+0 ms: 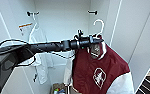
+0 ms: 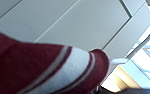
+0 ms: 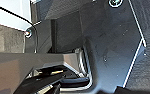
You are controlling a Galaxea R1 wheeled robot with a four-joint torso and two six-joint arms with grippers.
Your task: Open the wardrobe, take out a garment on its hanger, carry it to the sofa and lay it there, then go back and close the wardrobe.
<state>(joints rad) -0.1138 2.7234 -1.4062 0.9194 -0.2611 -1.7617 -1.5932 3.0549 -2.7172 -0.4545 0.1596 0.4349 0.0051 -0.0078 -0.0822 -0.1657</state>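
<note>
The left hand [image 1: 95,41], at the end of a black arm reaching in from the left, is being held closed on the slim white plastic hanger [image 1: 99,27] just below its curved hook. The hook is being held clear of the rail fittings, in front of the open wardrobe. From the hanger, the dark red varsity jacket with white sleeves [image 1: 101,68] is being carried, draped below the hand, a white emblem showing on its front. In the left wrist view, the jacket's red collar with white stripes [image 2: 53,67] is being seen close up.

Behind the jacket, the tall plain white wardrobe [image 1: 63,17] is standing open, its doors swung to either side. A plain white shirt [image 1: 39,40] is hanging inside, behind the arm. The state of the right hand cannot be told.
</note>
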